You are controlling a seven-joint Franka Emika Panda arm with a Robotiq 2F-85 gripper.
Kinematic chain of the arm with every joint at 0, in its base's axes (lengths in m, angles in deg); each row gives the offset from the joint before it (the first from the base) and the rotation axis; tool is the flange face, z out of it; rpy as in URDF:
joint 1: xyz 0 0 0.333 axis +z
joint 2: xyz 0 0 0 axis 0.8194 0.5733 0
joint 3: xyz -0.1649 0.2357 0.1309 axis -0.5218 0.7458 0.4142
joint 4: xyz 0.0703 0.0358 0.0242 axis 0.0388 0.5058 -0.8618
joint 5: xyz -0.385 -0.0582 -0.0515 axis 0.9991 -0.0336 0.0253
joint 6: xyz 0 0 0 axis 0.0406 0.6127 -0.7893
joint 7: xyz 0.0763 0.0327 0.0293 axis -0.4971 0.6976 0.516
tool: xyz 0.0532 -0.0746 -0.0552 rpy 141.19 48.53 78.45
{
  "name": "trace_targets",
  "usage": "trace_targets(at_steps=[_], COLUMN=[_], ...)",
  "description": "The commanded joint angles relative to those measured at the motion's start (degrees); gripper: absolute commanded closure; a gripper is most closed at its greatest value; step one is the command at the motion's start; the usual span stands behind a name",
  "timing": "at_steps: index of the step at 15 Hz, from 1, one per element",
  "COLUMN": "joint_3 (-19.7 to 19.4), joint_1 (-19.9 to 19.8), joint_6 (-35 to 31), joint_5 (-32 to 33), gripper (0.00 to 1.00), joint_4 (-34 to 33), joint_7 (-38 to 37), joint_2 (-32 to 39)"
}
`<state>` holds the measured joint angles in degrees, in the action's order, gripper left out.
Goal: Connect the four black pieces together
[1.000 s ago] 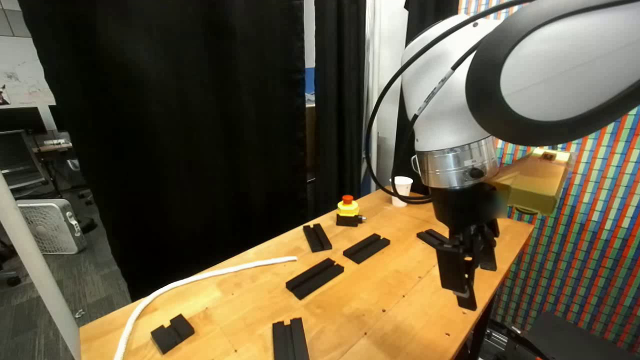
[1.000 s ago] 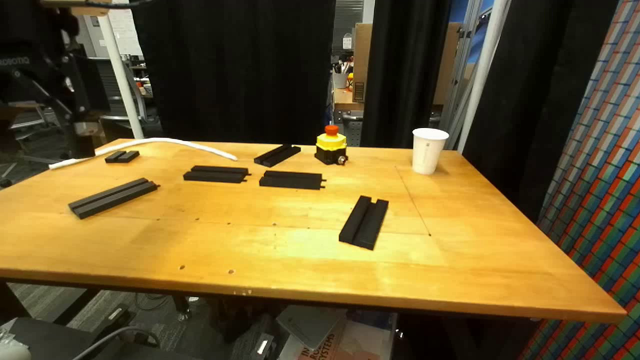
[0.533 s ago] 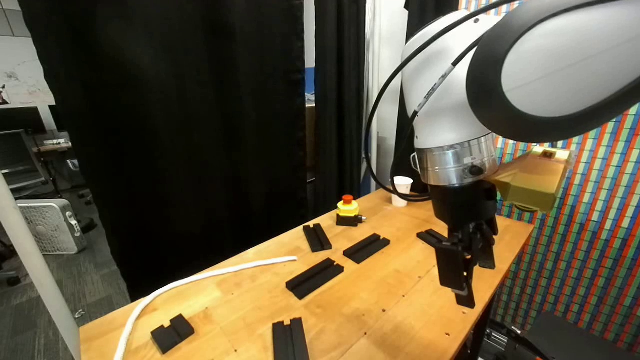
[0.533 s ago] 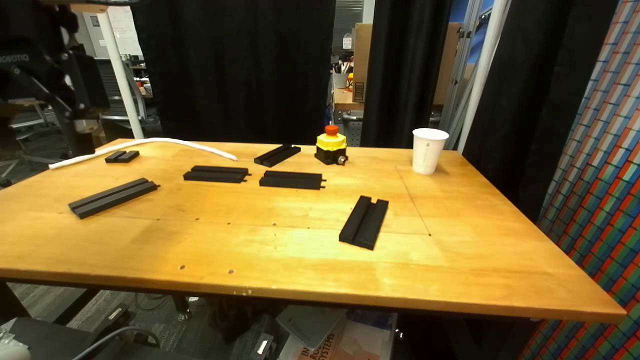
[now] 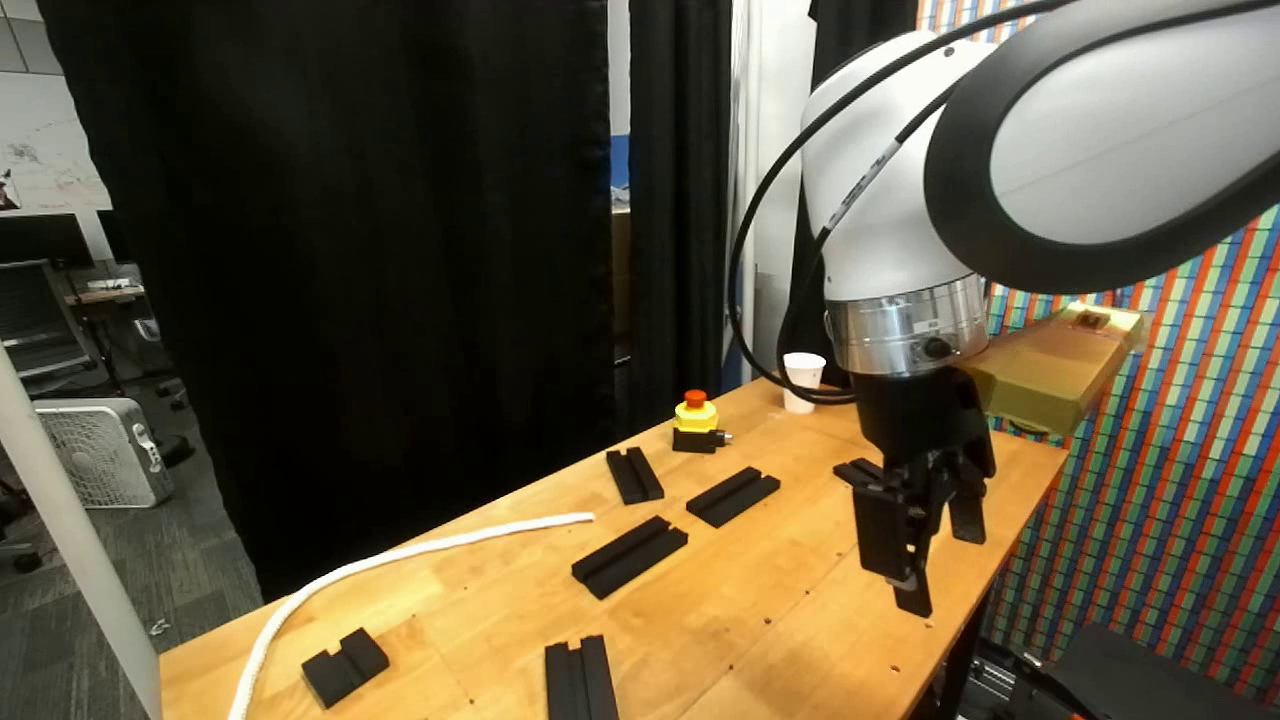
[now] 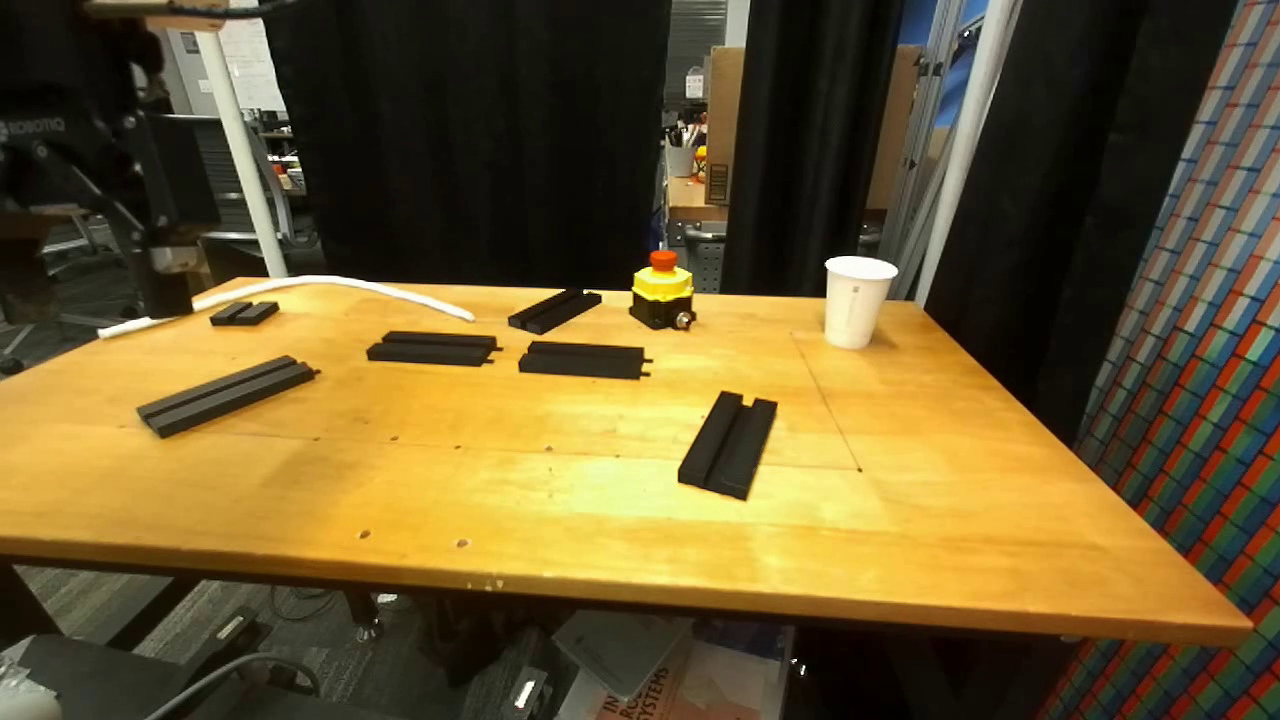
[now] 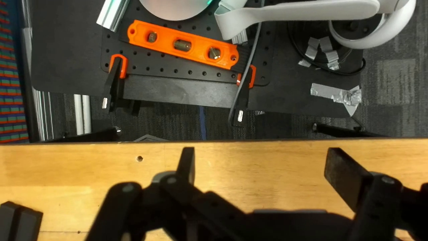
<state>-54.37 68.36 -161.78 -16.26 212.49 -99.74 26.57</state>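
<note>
Across the wooden surface (image 6: pixel 560 510), black bars (image 6: pixel 580 364) lie separate, so all connecting seems left, and the claw (image 7: pixel 261 164) hangs spread and empty near one long edge.

The tabletop (image 6: pixel 950 540) looks pretty warmly lit from where I'm standing, with a washed-out glare patch near the middle in an exterior view and a murkier bit left of it. The black curtain (image 5: pixel 350 300) just eats the light, folds barely readable. White cup (image 6: pixel 852 305) throws a soft little shadow. The metal collar (image 5: pixel 885 325) on the arm (image 5: pixel 910 220) glints. Wrist view: dim carpet (image 7: pixel 217 129), silvery tape (image 7: pixel 347 97) catching shine, and the gripper (image 7: pixel 262 167), so close up, goes kinda soft and blurry.
</note>
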Motion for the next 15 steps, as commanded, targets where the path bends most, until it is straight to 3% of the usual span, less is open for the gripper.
trace_targets(at_steps=[1,9,15], joint_3=[1.19,5.49,3.89], joint_1=[-1.90,-7.72,-5.37], joint_6=[-3.21,-18.80,-27.12], joint_5=[-3.96,-2.53,-1.85], gripper=[0.00,0.00,0.00], joint_4=[-2.83,-15.07,-23.65], joint_7=[-8.69,-33.50,-54.23], joint_2=[3.06,22.93,36.31])
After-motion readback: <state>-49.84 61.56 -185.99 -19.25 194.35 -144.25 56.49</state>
